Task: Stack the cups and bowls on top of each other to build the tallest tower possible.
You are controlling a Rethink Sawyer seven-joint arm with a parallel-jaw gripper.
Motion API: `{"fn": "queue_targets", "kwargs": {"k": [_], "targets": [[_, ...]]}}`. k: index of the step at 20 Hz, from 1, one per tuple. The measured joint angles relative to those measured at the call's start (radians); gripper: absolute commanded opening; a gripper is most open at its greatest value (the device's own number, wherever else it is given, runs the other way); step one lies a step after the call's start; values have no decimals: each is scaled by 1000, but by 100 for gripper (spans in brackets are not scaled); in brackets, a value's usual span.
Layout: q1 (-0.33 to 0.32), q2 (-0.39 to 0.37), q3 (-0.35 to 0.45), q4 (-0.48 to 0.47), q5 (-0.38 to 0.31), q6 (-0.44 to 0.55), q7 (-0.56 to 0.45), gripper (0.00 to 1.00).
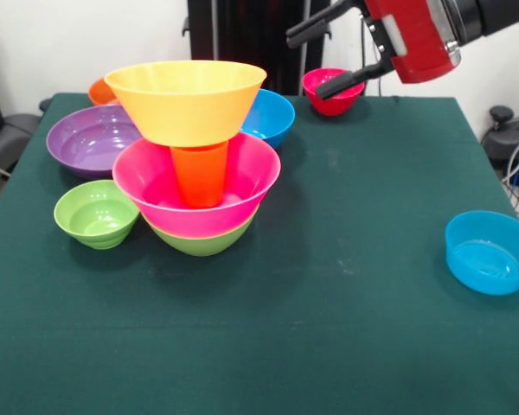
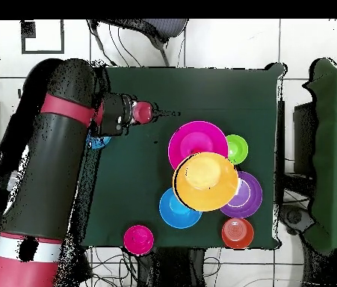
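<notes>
Tower point(image 1: 199, 164): centre-left; green bowl point(image 1: 203, 242), pink bowl point(image 1: 156, 186), orange cup point(image 1: 199, 173), large yellow bowl point(image 1: 186, 99) on top.
Claw point(image 1: 324, 60): upper right, fingers apart, empty.

A table point(image 1: 346, 285) covered in dark green cloth is carrying the bowls; the tower's lowest green bowl point(image 1: 203, 242) is sitting on it, a small green bowl point(image 1: 95, 214) just beside; a purple bowl point(image 1: 91, 140), blue bowl point(image 1: 272, 117), small red bowl point(image 1: 329, 93) and small orange bowl point(image 1: 100, 91) are lying farther back; another blue bowl point(image 1: 489, 252) is sitting well apart.
</notes>
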Motion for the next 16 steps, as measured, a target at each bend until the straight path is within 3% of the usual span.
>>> {"fn": "queue_targets", "kwargs": {"k": [8, 16], "targets": [[-28, -52, 26, 23, 0, 0, -12, 100], [-64, -129, 45, 113, -1, -31, -12, 100]]}}
